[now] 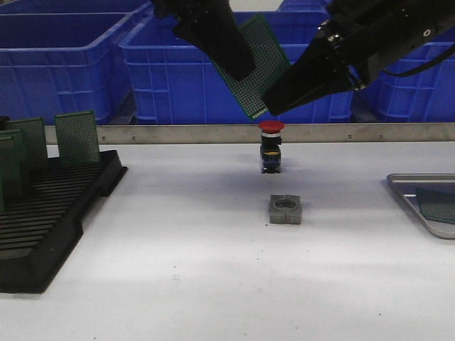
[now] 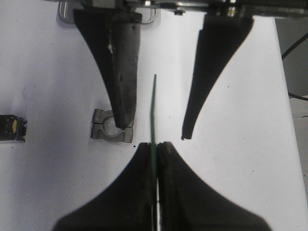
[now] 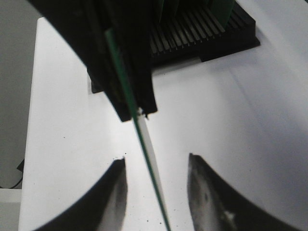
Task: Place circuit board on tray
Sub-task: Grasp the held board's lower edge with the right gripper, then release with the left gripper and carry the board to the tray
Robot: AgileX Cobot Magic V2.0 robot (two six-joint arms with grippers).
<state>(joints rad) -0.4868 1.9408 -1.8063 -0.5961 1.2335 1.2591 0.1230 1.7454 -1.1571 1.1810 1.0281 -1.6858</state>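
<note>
We see the left gripper (image 1: 238, 67) high above the table (image 1: 213, 284), its two black fingers clenched on a green perforated circuit board (image 1: 257, 67) that hangs tilted in the air, in front of the blue bins (image 1: 64, 57). The right gripper (image 1: 277, 105) reaches in from the other side, its dark fingertips at the board's lower corner. In the left wrist view, the left gripper (image 2: 155, 147) pinches the board (image 2: 154, 106), seen edge-on as a thin green line, while the right gripper's fingers (image 2: 122, 72) stand spread on either side of it, apart from it. The right wrist view agrees: the right gripper (image 3: 156, 180) is released, the board's edge (image 3: 149, 163) running between its fingers without touching either, and the left gripper (image 3: 125, 62) grips the board higher up. The tray (image 1: 412, 206) sits at the right edge of the table in the front view, well apart from the held board, with another green board (image 1: 437, 206) lying in it. The front view shows the tray, and a red-capped button (image 1: 271, 145) standing behind a grey metal block (image 1: 286, 209); the left wrist view shows that block (image 2: 109, 129) from above. A black slotted rack (image 1: 50, 213) with upright boards stands at the left. We can read no writing or labels anywhere.
</note>
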